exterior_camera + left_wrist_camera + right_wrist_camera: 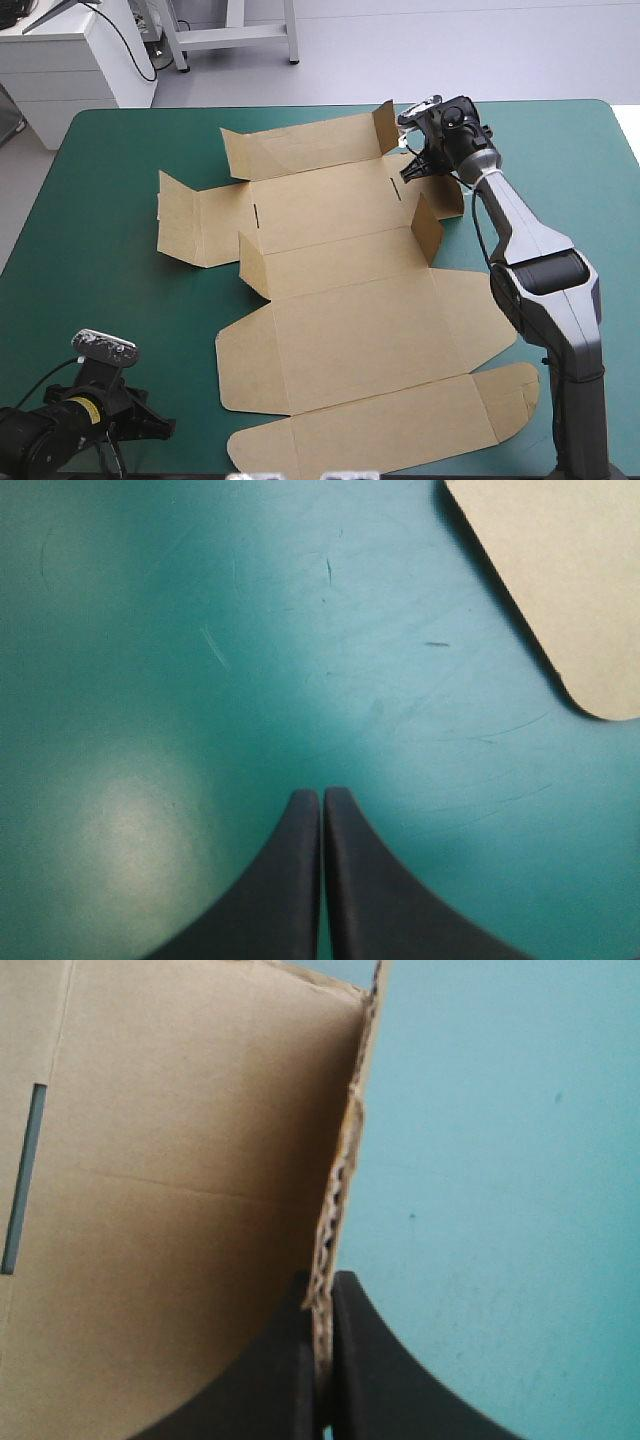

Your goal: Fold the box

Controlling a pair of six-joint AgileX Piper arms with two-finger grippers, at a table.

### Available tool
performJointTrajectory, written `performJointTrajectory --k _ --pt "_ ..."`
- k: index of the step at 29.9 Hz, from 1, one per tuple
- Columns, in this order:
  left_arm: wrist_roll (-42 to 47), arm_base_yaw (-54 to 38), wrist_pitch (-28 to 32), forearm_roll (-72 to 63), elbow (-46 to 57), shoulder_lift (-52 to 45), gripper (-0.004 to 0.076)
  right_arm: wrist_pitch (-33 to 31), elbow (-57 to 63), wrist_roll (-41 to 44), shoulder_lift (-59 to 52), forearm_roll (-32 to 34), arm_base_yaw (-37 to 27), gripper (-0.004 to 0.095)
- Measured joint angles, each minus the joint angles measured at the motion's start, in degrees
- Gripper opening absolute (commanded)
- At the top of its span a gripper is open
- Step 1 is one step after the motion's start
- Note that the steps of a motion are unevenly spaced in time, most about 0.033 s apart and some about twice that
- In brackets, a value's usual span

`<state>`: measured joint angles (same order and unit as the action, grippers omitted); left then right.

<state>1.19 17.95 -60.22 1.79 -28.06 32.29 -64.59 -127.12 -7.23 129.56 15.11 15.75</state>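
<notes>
**Q:** Where is the box?
**A:** The brown box [350,310] lies spread over the middle of the teal-green desk [110,200]. Its large panels are flat. Small flaps stand raised: one at each far corner, one at the left edge, and two facing each other across a middle panel. The rounded near flaps lie flat toward the desk's near edge.

**Q:** What do the right jaws hold?
**A:** The right arm [530,260] reaches along the desk's right side to the box's far right edge. There the right jaws are all but closed on a board edge. In the wrist view the corrugated edge runs down between the black fingers [375,1370], with panel on one side and bare desk on the other.

**Q:** And the left jaws?
**A:** The left arm [60,430] is at the near left corner, apart from the box. The left jaws are pressed together and hold nothing, fingertips [300,830] over bare desk. A rounded flap corner shows ahead and to one side.
</notes>
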Motion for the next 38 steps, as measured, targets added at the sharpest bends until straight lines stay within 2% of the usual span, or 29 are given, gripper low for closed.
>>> performJointTrajectory --k 4,11,21,30,38 --pt "-0.01 0.0 0.0 0.0 0.0 0.0 -0.0008 0.01 -0.47 -5.81 0.0 -1.79 0.0 -0.0021" --pt "-0.06 0.0 0.0 0.0 0.0 0.0 -0.0008 0.05 -6.67 -14.86 0.0 -8.7 0.0 -0.0021" --pt "-0.06 0.0 0.0 0.0 0.0 0.0 -0.0008 -2.79 -16.16 -36.4 0.0 -20.08 0.51 -0.0021" --pt "-0.06 0.0 0.0 0.0 0.0 0.0 -0.0008 -6.6 -16.65 -48.23 0.0 -21.91 5.02 -0.0021" --pt "-0.06 0.0 0.0 0.06 0.0 0.0 -0.0008 -7.01 -16.65 -52.93 0.0 -22.7 8.48 -0.0021"
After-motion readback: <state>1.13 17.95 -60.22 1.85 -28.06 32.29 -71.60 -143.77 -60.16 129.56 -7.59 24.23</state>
